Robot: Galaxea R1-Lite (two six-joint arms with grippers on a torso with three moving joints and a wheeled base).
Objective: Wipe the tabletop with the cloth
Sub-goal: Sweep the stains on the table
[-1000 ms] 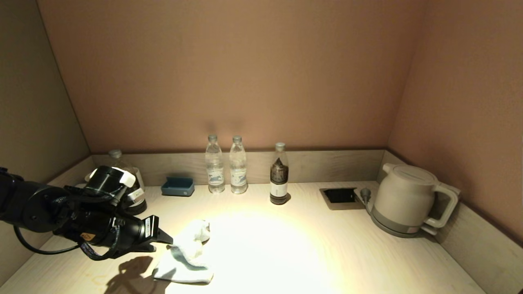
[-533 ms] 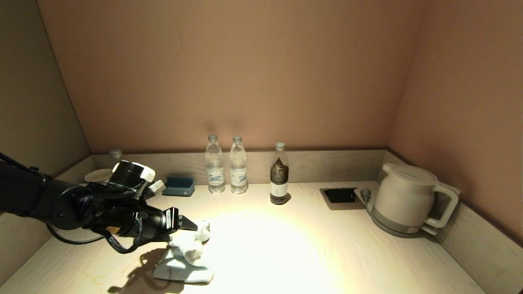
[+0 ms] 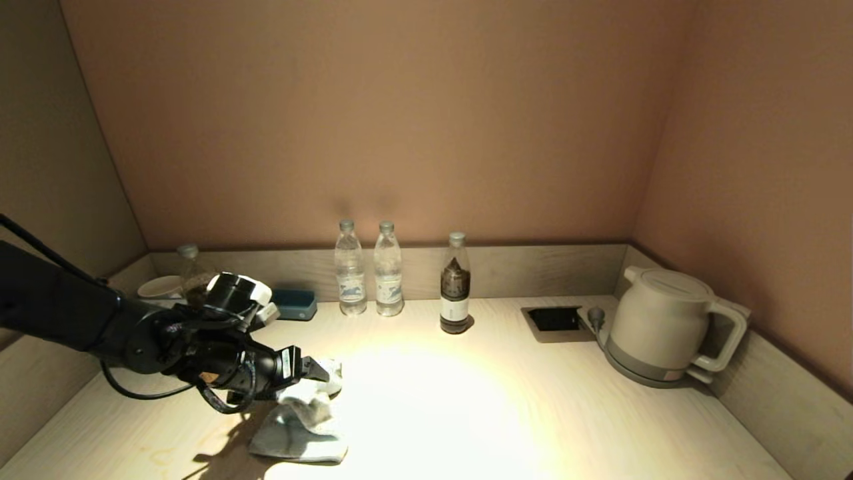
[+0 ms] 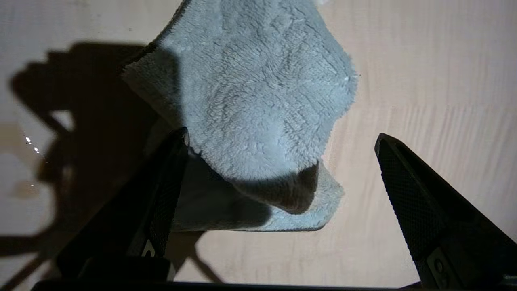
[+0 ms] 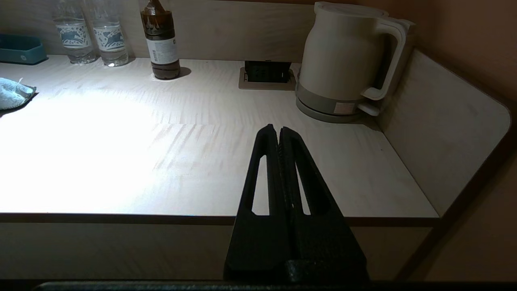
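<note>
A pale blue fluffy cloth [image 3: 301, 420] lies crumpled on the light wooden tabletop [image 3: 466, 413] at the front left. It also shows in the left wrist view [image 4: 258, 105] and at the edge of the right wrist view [image 5: 12, 93]. My left gripper [image 3: 318, 371] is open and hovers over the cloth's far end. In the left wrist view [image 4: 280, 139] its jaws stand wide apart, one beside the cloth's raised fold and one over bare table. My right gripper [image 5: 278, 130] is shut and empty, parked off the table's front edge.
Two clear water bottles [image 3: 350, 277] [image 3: 388, 279] and a dark bottle [image 3: 456, 287] stand along the back wall. A blue tray [image 3: 293, 303], a cup [image 3: 160, 287] and another bottle [image 3: 190, 273] are at the back left. A kettle [image 3: 666, 327] and a socket recess [image 3: 554, 320] are at the right.
My left arm has moved right and forward, bringing the open gripper from beside the cloth to over its far end. The cloth has not moved.
</note>
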